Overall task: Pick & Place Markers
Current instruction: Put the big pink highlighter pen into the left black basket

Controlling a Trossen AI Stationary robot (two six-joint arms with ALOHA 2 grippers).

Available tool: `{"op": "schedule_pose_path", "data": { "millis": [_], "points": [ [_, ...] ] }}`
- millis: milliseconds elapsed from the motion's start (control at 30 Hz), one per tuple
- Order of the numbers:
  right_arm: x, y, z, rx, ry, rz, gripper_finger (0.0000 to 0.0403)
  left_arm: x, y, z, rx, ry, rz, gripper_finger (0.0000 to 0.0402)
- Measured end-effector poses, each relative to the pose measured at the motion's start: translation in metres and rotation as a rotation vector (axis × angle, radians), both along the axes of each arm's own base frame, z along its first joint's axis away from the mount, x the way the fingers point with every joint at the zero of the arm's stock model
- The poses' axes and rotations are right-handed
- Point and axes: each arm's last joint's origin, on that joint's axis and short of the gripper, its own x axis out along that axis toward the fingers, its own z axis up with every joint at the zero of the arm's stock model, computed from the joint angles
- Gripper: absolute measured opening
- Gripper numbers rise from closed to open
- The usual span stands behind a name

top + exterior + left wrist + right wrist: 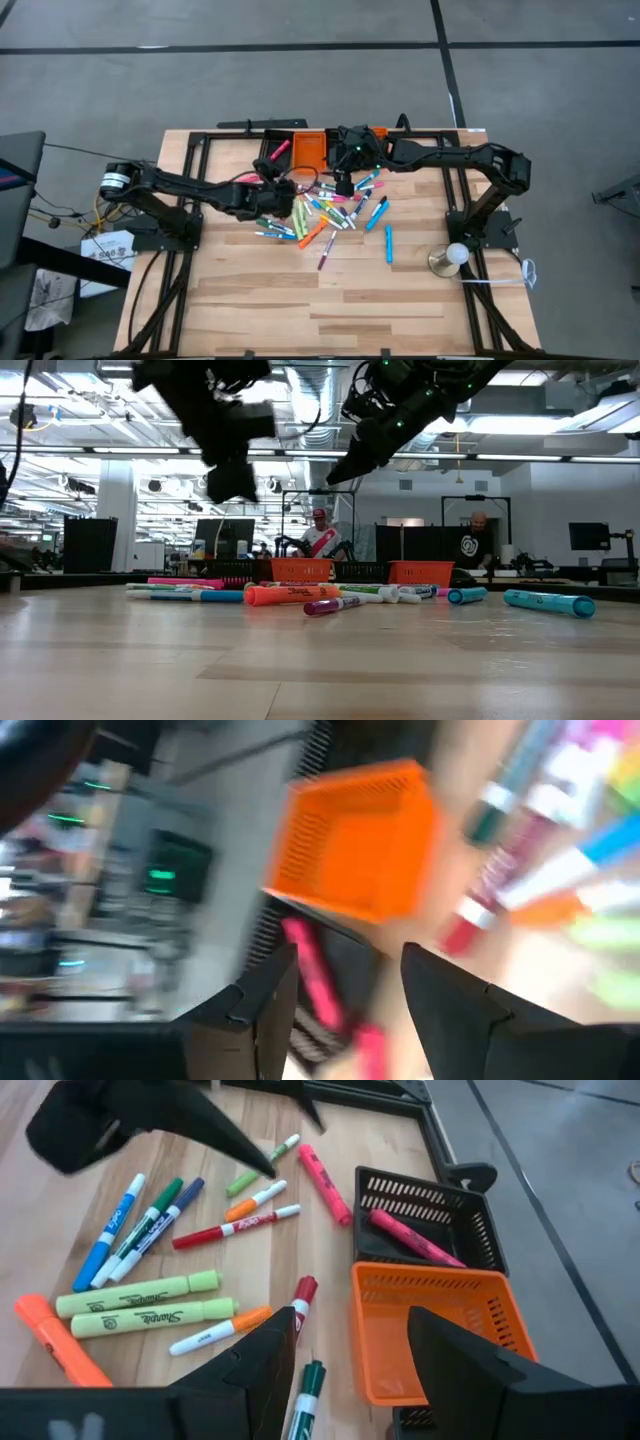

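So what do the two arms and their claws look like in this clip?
Both arms are dark, nearly black, built of jointed tubular links. The left arm has a round silver-and-black motor housing at its elbow, with yellow and dark cables trailing off the table edge. The right arm shows a small green light near its wrist. Each claw, left claw and right claw, has two flat, angular black fingers.

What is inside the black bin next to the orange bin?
One pink marker lies slanted inside the black bin. The orange bin beside it looks empty, though the right gripper's fingers cover part of it.
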Motion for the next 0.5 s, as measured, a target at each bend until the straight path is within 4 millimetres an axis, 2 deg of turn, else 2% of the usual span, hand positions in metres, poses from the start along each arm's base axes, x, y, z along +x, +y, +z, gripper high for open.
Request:
{"op": "schedule_pose_path", "data": {
  "millis": [200,367,500],
  "points": [
    [-0.002,0.001,-0.009,0.01,0.006,-0.009,0.0187,-0.047,0.026,-0.018,-0.187,-0.177,-0.019,0.0176],
    [-0.001,0.007,-0.009,0.017,0.007,0.003,0.0186,-0.087,0.044,-0.023,-0.294,-0.337,-0.018,0.0176],
    [0.0,0.011,-0.01,0.025,0.013,0.011,0.0183,-0.11,0.057,-0.029,-0.391,-0.416,0.002,0.0176]
  ]
}}
